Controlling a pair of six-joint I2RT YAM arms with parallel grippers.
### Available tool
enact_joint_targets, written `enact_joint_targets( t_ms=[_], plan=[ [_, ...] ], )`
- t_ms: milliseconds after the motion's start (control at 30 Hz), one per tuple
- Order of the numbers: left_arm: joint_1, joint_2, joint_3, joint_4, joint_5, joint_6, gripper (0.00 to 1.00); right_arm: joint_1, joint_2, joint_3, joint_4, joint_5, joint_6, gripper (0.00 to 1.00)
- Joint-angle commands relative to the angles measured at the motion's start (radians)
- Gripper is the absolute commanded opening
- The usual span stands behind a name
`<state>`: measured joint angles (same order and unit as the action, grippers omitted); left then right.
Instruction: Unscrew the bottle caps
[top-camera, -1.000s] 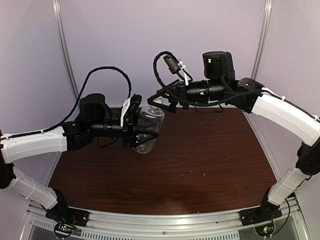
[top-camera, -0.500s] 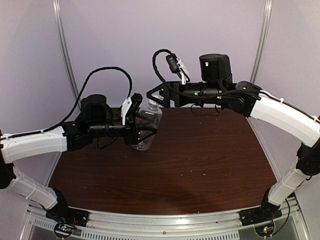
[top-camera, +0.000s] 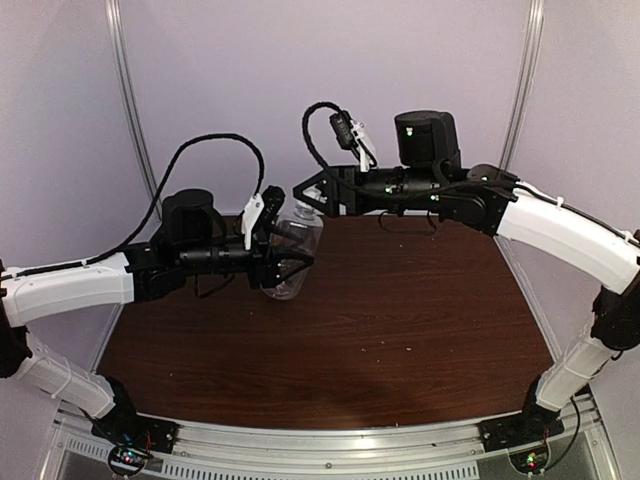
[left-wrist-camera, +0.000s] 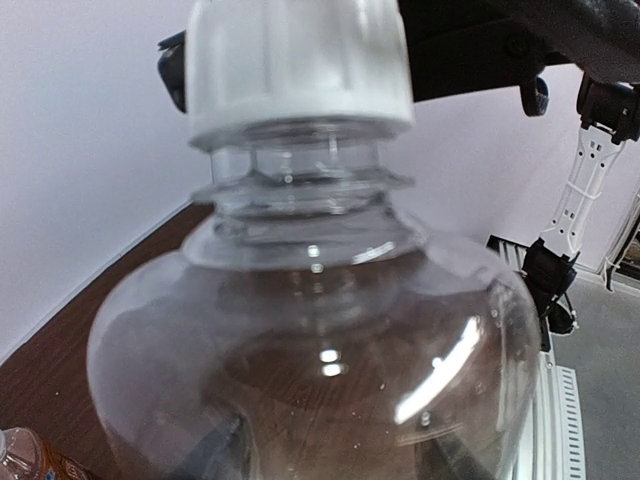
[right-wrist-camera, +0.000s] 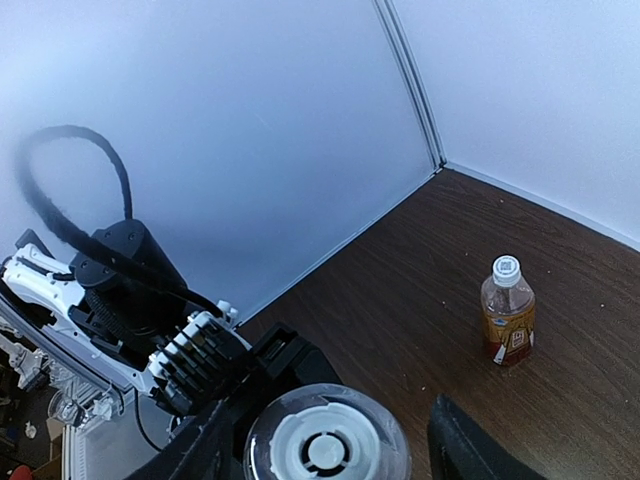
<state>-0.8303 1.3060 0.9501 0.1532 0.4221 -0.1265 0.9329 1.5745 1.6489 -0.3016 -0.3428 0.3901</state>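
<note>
Top external view: the left claw is clenched on the clear bottle. It pinches the lower body and holds the bottle in the air, neck up, over the far left part of the table. In the left wrist view the bottle fills almost the whole picture. The claw's fingers show only as dark shapes through the plastic at the bottom edge. The white cap sits on the neck, above the neck's clear rings.

The right claw hangs at the top of the bottle. Its wrist view shows the top of the cap at the bottom edge, with one finger on each side. The jaws stand wider than the bottle's shoulder, and a gap shows between each finger and the cap, so this claw is released and grips nothing. In the left wrist view black parts of the right claw lie just behind the cap. Whether they touch it there cannot be told.

Below the bottle, the right wrist view shows the left arm reaching in from the lower left.

Farther out, the amber bottle stands upright on the table, well apart from both claws, toward the corner of the pale walls. It has a red and white label, and the second cap is on it.
</note>
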Motion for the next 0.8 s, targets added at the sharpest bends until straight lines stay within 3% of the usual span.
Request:
enact_joint_targets(
  t_ms=[0, 367, 567, 700, 767],
  plan=[
    [0.006, -0.023, 0.026, 0.027, -0.014, -0.008, 0.28, 0.008, 0.009, -0.017, 0.019, 0.019, 0.006, 0.62],
    [0.006, -0.028, 0.024, 0.028, -0.016, -0.005, 0.28, 0.007, 0.015, -0.017, 0.026, -0.017, 0.0, 0.35],
    [0.007, -0.039, 0.003, 0.073, 0.034, 0.002, 0.28, -0.002, -0.014, -0.037, 0.02, -0.028, -0.1, 0.16],
    [0.007, -0.052, -0.012, 0.114, 0.102, 0.011, 0.28, -0.033, -0.049, -0.06, 0.037, -0.141, -0.205, 0.1],
    [0.007, -0.057, -0.014, 0.129, 0.17, 0.018, 0.29, -0.054, -0.056, -0.054, 0.023, -0.27, -0.275, 0.09]
  ],
)
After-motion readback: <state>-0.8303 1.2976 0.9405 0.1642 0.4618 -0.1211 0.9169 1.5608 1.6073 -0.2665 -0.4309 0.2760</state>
